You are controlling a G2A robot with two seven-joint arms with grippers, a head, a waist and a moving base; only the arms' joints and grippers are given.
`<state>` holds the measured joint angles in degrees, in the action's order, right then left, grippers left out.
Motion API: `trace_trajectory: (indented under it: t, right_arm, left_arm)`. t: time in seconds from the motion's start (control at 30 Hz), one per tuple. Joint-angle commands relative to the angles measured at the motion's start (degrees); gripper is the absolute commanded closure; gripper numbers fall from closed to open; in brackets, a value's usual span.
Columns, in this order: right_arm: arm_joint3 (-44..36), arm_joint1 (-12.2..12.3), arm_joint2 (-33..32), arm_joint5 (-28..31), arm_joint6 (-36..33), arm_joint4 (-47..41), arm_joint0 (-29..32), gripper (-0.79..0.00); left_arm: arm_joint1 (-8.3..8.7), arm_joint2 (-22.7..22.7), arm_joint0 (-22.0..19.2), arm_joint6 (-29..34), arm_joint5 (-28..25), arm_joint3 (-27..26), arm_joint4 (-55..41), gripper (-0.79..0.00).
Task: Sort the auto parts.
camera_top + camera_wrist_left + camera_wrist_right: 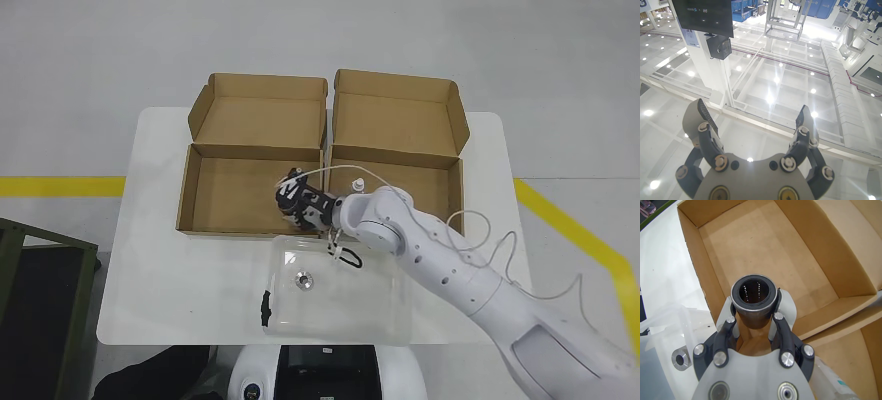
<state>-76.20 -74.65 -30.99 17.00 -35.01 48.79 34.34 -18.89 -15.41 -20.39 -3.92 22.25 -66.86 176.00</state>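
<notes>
1. Bearing (pixel 753 298) in the air, folks: a dark steel sleeve with rows of tiny balls glinting in its bore, clamped in the right claw (pixel 755 306) and up off the bench (pixel 150 260)!
2. Look at that grip. Both fingers (pixel 785 306) press the sleeve's sides, and one open end is turned toward the wrist camera.
3. From the top, the claw is over the left box (pixel 225 190), close to the wall that runs beside the right box (pixel 420 190) and toward the near wall. Whether the sleeve touches the cardboard floor, I cannot tell.
4. The two boxes stand side by side at the far half of the bench, just beside each other, flaps (pixel 265 110) folded back away from the robot.
5. Nearer the robot, a clear tray (pixel 400 325) sits right in front of the boxes.
6. In it lies a silver bushing (pixel 300 281) with a hole through its middle.
7. A black loop (pixel 348 257) hangs over the tray from the arm's wrist, and another black part (pixel 265 305) sits at the tray's left rim.
8. Over to the left claw (pixel 753 109): jaws spread wide, ribbed pads (pixel 706 113) showing, and the whole thing aimed at the ceiling (pixel 772 75) with its rows of lights.
</notes>
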Motion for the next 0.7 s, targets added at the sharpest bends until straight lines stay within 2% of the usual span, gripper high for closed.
trace_trajectory:
  t: [0.0, 0.03, 0.07, 0.2, 0.6, 0.67]
  right_arm:
    - [0.6, -0.3, 0.0, 0.2, -0.1, -0.1, -0.1, -0.006]
    - [0.9, -0.5, 0.0, 0.3, -0.1, -0.1, -0.1, -0.028]
    - [1.2, -0.7, -0.1, 0.4, 0.0, -0.1, -0.2, -0.089]
    - [2.2, -1.2, -0.2, 0.8, -0.1, 0.0, -0.3, -0.2]
    - [1.2, -1.8, -2.0, 1.5, -1.5, 1.5, 0.6, -0.385]
    - [0.1, -1.7, -2.5, 1.5, -2.0, 2.1, 0.9, -0.471]
  left_arm:
    - [0.0, 0.0, 0.0, 0.0, 0.0, 0.0, 0.0, -0.785]
    - [0.0, 0.0, 0.0, 0.0, 0.0, 0.0, 0.0, -0.785]
    - [0.0, 0.0, 0.0, 0.0, 0.0, 0.0, 0.0, -0.785]
    - [0.0, 0.0, 0.0, 0.0, 0.0, 0.0, 0.0, -0.785]
    - [0.0, 0.0, 0.0, 0.0, 0.0, 0.0, 0.0, -0.785]
    - [0.0, 0.0, 0.0, 0.0, 0.0, 0.0, 0.0, -0.785]
